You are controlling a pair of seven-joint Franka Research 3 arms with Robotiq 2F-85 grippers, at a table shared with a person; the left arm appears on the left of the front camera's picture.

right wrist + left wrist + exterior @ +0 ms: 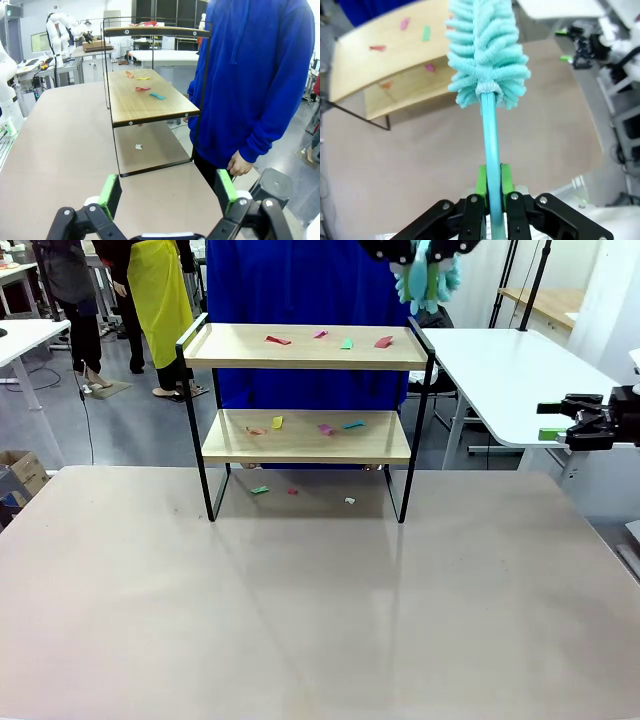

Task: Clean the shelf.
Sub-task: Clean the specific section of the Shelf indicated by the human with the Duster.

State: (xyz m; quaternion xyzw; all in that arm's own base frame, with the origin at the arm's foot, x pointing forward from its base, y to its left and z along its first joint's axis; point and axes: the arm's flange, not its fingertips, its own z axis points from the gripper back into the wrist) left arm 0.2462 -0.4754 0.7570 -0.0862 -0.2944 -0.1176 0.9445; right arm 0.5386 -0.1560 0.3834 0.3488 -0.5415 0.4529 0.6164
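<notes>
The shelf (300,361) stands at the far middle of the beige table, its two wooden boards strewn with small coloured paper scraps (346,343). More scraps (259,490) lie on the tabletop under it. My left gripper (490,186) is shut on the handle of a turquoise fluffy duster (487,50), held high above the shelf's right end (428,278). From the left wrist the shelf (395,65) lies below and to the left. My right gripper (555,420) hangs off the table's right side, open and empty (167,192), facing the shelf's end (150,107).
A person in a blue hoodie (300,280) stands right behind the shelf, one hand (240,165) near the table edge. A white table (500,370) sits at the back right. The beige tabletop (320,610) in front of the shelf is bare.
</notes>
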